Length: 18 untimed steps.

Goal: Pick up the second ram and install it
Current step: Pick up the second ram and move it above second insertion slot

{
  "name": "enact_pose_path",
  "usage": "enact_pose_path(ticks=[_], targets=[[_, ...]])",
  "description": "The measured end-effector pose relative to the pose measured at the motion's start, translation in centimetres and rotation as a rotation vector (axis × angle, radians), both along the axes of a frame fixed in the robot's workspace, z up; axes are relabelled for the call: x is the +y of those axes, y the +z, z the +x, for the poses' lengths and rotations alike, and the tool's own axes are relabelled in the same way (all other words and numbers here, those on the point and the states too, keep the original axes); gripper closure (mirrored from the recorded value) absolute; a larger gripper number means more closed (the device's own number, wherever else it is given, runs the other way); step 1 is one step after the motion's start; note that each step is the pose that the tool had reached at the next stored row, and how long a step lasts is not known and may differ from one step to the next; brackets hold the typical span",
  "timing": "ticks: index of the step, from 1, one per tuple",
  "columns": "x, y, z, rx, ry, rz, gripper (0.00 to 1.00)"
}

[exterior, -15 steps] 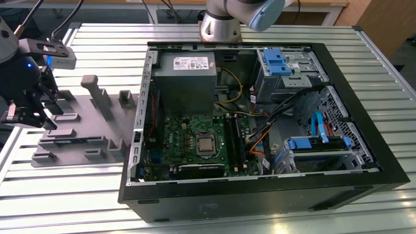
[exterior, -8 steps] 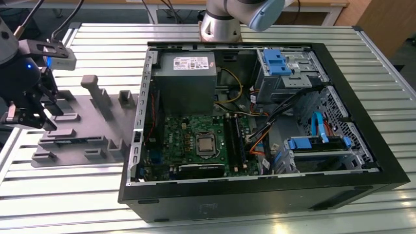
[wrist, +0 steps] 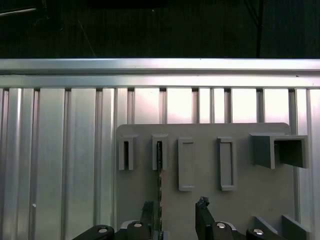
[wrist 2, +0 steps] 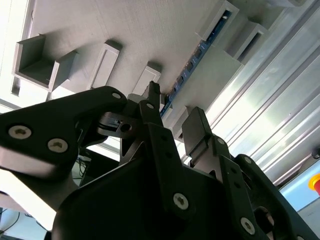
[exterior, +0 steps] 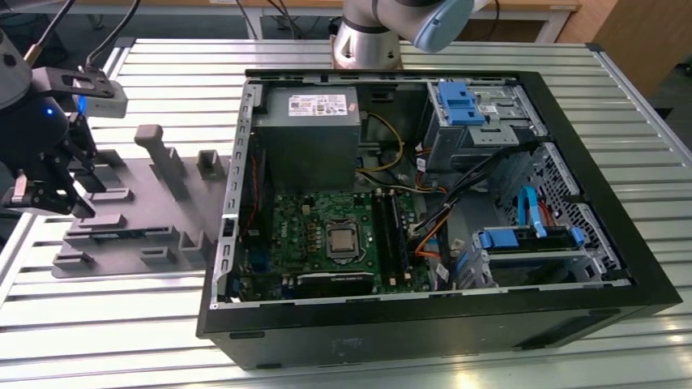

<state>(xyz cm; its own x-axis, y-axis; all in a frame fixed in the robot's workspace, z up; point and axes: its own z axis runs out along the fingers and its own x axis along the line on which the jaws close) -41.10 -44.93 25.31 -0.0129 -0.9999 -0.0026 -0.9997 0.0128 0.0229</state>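
The second ram (wrist: 160,182) stands on edge in a slot of the grey moulded tray (wrist: 250,185), a thin blue-green stick seen edge-on. In the second wrist view the ram (wrist 2: 197,52) runs along the tray (wrist 2: 100,25) toward the fingers. My gripper (wrist: 175,210) is open just above the tray, its two black fingers on either side of the ram's near end, and the stick is closer to one finger (wrist: 147,210) than to the other. In the exterior view the gripper (exterior: 60,203) hangs over the tray (exterior: 151,194) at that view's left.
An open black computer case (exterior: 433,324) lies to the exterior view's right of the tray, holding the green motherboard (exterior: 330,235), a grey power-supply box (exterior: 308,134), blue drive brackets and loose cables. The arm's base (exterior: 368,40) stands behind the case. The table is ribbed aluminium (wrist: 60,165).
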Motion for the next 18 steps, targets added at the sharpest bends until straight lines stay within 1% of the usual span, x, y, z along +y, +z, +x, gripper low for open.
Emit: enact_pose_path(ticks=[5,8,18], targets=[[-0.25,-0.04,0.0,0.0,0.0,0.0,0.55],[-0.31,-0.13,0.0,-0.0001,0.0,0.0001,0.55],[-0.34,-0.35,0.0,0.0,0.001,0.0,0.55]])
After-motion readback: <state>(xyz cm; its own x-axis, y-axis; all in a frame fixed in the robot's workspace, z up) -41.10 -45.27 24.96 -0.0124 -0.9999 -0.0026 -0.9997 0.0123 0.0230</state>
